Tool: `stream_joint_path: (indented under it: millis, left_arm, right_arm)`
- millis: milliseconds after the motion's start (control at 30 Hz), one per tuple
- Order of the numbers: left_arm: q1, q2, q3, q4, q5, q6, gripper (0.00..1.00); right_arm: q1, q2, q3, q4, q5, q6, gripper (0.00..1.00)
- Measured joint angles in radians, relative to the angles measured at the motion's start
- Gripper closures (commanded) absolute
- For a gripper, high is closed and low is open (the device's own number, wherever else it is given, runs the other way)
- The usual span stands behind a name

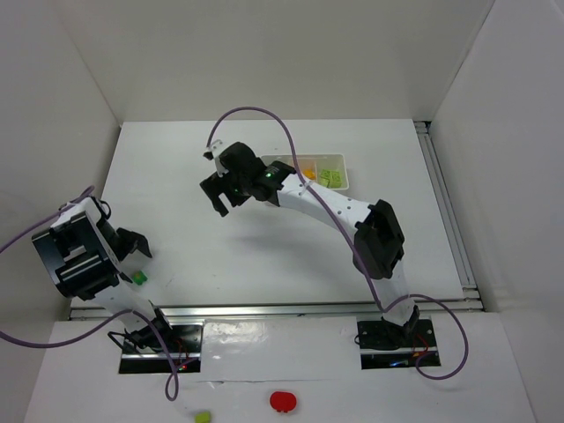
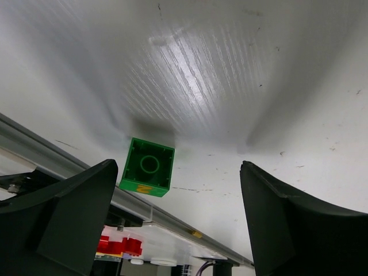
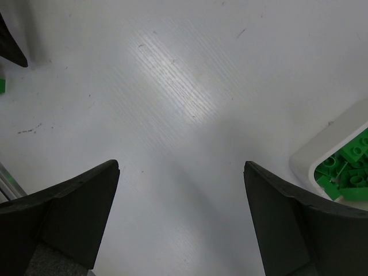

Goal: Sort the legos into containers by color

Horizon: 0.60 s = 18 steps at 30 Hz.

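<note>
Left claw (image 2: 177, 172) stands spread and empty over one dark green brick (image 2: 147, 167), which lies at the near edge of the desk (image 2: 230, 86) (hollow side showing). Right claw (image 3: 181, 167) is also spread, gripping nothing, near one white tray (image 3: 305, 155) holding several green bricks (image 3: 345, 167). The desk is white and scuffed, and white walls (image 1: 264, 53) enclose it.

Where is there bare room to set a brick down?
Bare: the middle of the table, between the green brick and the right arm, and its far-left corner beyond the right gripper. Crowded: the tray, partly covered by that arm.
</note>
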Motion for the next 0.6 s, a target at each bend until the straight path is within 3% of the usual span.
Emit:
stream_joint_path:
  millis: [300,600]
  left_arm:
    - [0.000,0.000,-0.002,-0.005,0.011,-0.005,0.00]
    - [0.000,0.011,-0.004,-0.007,0.031,-0.006,0.05]
  right_arm:
    - [0.000,0.008,0.006,-0.002,0.001,-0.004,0.04]
    - [0.000,0.010,0.015,-0.003,0.008,-0.004,0.04]
